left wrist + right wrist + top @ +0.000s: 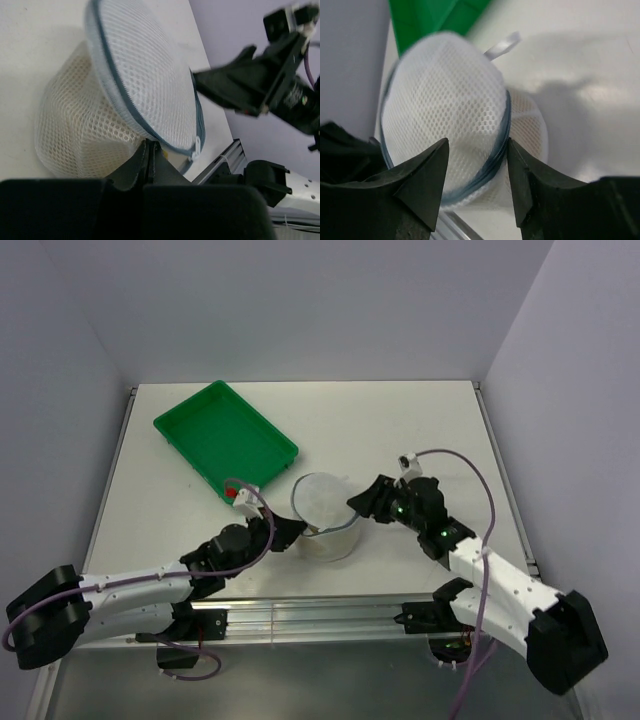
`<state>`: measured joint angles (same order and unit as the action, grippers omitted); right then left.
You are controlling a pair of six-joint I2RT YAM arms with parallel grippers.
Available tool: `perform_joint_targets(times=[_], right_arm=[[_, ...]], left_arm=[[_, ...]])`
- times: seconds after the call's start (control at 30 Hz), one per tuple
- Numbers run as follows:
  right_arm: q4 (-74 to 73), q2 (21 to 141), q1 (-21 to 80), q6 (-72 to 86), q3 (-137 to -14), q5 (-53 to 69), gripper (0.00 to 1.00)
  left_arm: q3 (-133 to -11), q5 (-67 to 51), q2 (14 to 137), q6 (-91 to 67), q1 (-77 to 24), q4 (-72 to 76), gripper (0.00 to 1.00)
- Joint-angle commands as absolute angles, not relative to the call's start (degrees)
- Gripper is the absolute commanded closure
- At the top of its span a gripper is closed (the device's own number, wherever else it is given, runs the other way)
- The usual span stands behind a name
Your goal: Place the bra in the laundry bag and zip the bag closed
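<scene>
Laundry bag [325, 516] is seen standing on the table [430, 430] near the front edge, between the two arms and just beside a corner of the green tray [225, 435]. Its round mesh lid [445, 95] lies over the top of the bag, and the zipper rim [121, 92] is not closed all round. The bra is not seen loose on table or tray. A creamy-yellow tint is noted through the lower mesh in the left wrist view, so it is judged to be inside already, though this cannot be confirmed.

Left fingers [142, 162] are pressed together on the mesh just beneath the rim, at the near side. Right fingers [427, 182] are held apart, straddling the rim on the opposite side, with nothing clamped.

Handling, as judged: the bag is light, soft and collapsible, and is likely to slide or fold if pulled unanchored. The body is best pinned at the stiffer rim seam, and the small white zipper pull [198, 145] taken narrowly. The bare mesh is expected to bunch and slip.
</scene>
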<state>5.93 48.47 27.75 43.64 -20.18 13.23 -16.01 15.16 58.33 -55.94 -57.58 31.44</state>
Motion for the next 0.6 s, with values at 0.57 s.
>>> perform_joint_targets(times=[0.57], right_arm=[[-2.2, 24.4, 37.3, 59.6, -15.4, 2.5, 0.46]], left_arm=[[-12.7, 40.8, 57.7, -64.6, -74.7, 36.0, 1.00]])
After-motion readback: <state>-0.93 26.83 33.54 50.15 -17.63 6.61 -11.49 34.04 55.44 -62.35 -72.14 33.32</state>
